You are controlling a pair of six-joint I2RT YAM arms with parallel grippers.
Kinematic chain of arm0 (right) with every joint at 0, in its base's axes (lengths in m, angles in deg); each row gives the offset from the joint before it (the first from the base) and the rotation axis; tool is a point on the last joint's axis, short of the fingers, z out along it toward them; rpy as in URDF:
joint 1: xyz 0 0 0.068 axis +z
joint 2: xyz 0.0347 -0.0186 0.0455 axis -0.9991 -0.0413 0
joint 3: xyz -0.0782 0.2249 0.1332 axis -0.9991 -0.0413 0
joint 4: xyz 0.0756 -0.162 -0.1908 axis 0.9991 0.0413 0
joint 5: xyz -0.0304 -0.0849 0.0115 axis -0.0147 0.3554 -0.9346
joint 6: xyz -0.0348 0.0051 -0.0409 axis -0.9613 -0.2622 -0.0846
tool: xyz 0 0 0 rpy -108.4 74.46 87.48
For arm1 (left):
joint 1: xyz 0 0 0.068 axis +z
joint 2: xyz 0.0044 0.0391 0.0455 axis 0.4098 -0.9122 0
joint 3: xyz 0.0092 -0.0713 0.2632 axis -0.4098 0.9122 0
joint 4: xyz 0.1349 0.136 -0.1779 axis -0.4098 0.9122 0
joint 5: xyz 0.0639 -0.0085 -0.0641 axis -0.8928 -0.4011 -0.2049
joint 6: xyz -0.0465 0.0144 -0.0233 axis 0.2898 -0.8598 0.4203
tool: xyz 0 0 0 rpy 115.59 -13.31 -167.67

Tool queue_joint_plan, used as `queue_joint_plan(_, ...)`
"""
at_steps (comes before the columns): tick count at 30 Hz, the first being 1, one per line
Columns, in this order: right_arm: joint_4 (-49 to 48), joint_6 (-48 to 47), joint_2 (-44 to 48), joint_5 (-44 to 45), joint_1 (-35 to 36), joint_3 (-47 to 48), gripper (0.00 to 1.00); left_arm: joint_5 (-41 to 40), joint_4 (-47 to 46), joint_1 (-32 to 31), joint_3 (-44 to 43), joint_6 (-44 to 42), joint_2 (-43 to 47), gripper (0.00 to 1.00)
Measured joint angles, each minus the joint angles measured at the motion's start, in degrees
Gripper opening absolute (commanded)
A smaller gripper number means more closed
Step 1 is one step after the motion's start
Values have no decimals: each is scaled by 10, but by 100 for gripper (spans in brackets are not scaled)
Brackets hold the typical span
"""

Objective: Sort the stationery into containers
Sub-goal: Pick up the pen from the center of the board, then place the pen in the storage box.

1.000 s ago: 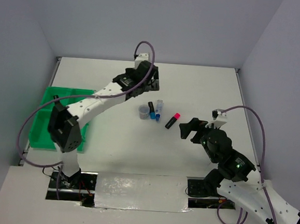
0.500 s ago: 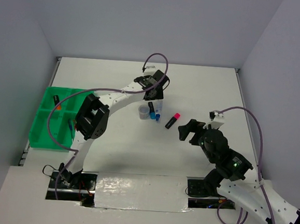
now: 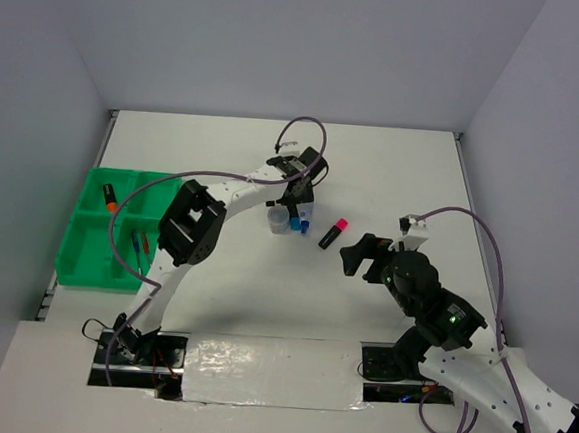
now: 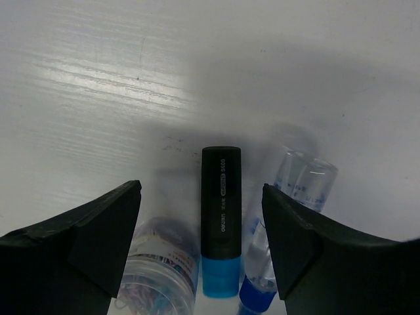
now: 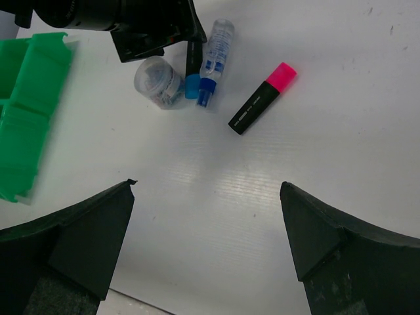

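1. The left hand (image 4: 200, 190) points down, fingers spread wide.
2. The blue-capped marker (image 4: 221, 216) lies on the surface (image 4: 98, 52) between them.
3. The right hand (image 5: 207, 186), also open, hangs near the pink-black highlighter (image 5: 261, 98).

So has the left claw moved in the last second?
Yes. The left claw has come nearer, toward the unmoved pink highlighter, and now hangs over the blue-capped marker.

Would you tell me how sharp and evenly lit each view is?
Left wrist view: a glare streak washes the table at upper left, a broad shadow lies around the blue-tipped marker, and the left fingers are dark and soft. Right wrist view: even light, the pink highlighter is crisp. Top view: even and sharp, with glare only on the shiny strip between the bases.
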Motion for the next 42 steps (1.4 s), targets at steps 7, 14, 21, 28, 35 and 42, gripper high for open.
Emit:
queue_joint_plan(7, -2, -8, 7, -7, 0, -5, 100, 0, 4, 0, -1, 2, -23, 79)
queue_joint_plan(14, -3, -10, 10, -9, 0, -5, 100, 7, 4, 0, 0, 3, -26, 49)
queue_joint_plan(21, -9, -15, 10, -16, 0, -5, 100, 16, -7, 3, 3, -5, -25, 0)
queue_joint_plan(28, -42, -25, 10, -42, 0, -26, 100, 60, -74, 55, 71, -37, 29, 0)
queue_joint_plan(35, -64, -25, -24, -60, -1, -35, 100, 41, -120, 149, 74, -115, 167, 0)
queue_joint_plan(42, -97, -28, -24, -78, -2, -48, 100, -73, -202, 291, 134, -294, 311, 0)
